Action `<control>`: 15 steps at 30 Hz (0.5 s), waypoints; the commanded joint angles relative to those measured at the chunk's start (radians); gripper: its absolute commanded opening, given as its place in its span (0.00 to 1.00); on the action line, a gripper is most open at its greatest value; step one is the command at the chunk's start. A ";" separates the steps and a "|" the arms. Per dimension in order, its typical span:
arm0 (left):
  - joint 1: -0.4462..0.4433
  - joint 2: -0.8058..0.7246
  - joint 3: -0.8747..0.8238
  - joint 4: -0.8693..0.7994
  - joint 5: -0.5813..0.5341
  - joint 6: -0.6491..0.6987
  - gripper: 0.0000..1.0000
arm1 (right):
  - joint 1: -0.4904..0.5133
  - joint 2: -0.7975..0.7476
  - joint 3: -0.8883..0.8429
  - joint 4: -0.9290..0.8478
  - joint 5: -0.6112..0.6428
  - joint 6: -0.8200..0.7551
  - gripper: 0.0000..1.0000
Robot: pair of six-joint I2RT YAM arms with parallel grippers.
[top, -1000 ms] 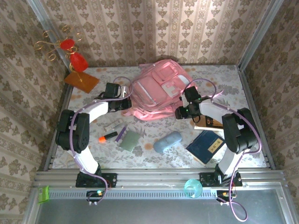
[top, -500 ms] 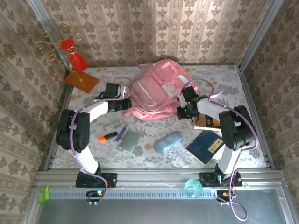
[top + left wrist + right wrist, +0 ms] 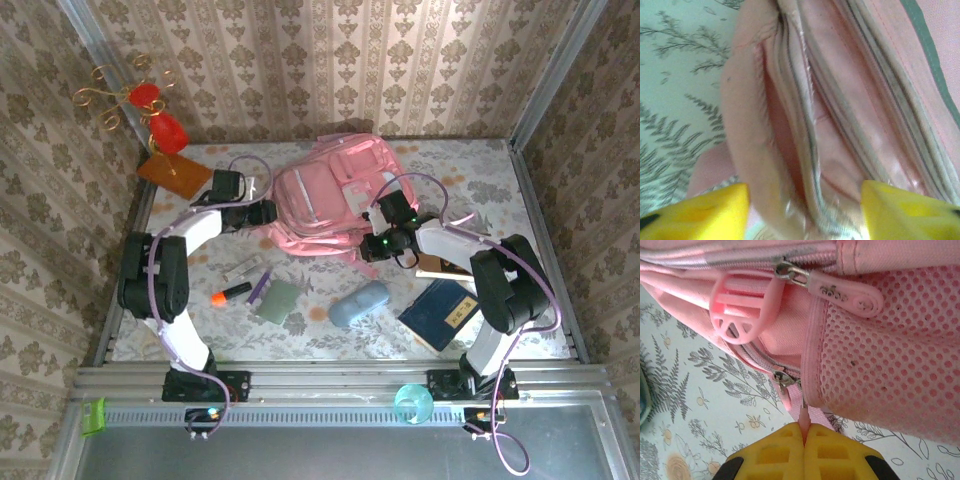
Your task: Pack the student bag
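Student bag [image 3: 335, 190] lies flat on the desk [image 3: 480, 170], toward the back and about centre, between the two arms.

Left hand [image 3: 262, 212]: at the bag's left edge. Wrist view shows its yellow fingers [image 3: 715, 210] wide apart, so it is open. A fold of pink fabric and a zip line run between them. Cannot tell whether either finger touches the fabric.

Right hand [image 3: 368, 247]: at the bag's near right corner. It is closed, with fingers [image 3: 775, 455] pressed together on a thin pink tab [image 3: 803, 415] that hangs from the bag's edge, just beside a zip slider [image 3: 784, 377]. Mesh pocket [image 3: 890, 350] is above right and a pink plastic buckle [image 3: 735, 310] above left.

Near half of the desk, all apart from the bag: blue book [image 3: 440, 312], grey-blue case [image 3: 358, 303], green pad [image 3: 277, 299], orange marker [image 3: 231, 293].
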State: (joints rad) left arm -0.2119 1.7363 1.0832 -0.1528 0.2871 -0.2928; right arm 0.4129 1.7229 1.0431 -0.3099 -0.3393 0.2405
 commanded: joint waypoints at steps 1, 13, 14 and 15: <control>-0.005 -0.155 -0.098 0.023 -0.145 -0.027 0.71 | 0.000 0.028 -0.010 0.075 -0.066 0.048 0.01; -0.490 -0.400 -0.382 0.213 -0.264 -0.116 0.55 | -0.001 0.046 0.008 0.119 -0.180 0.085 0.00; -0.522 -0.366 -0.370 0.236 -0.256 -0.118 0.52 | -0.001 0.045 0.009 0.123 -0.189 0.093 0.00; -0.551 -0.323 -0.349 0.258 -0.235 -0.116 0.49 | -0.003 0.045 0.010 0.131 -0.201 0.101 0.00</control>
State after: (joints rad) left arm -0.7105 1.3350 0.7223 0.0048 0.0250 -0.3851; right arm 0.4122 1.7638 1.0412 -0.2249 -0.4572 0.3126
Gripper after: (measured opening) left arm 0.502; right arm 0.054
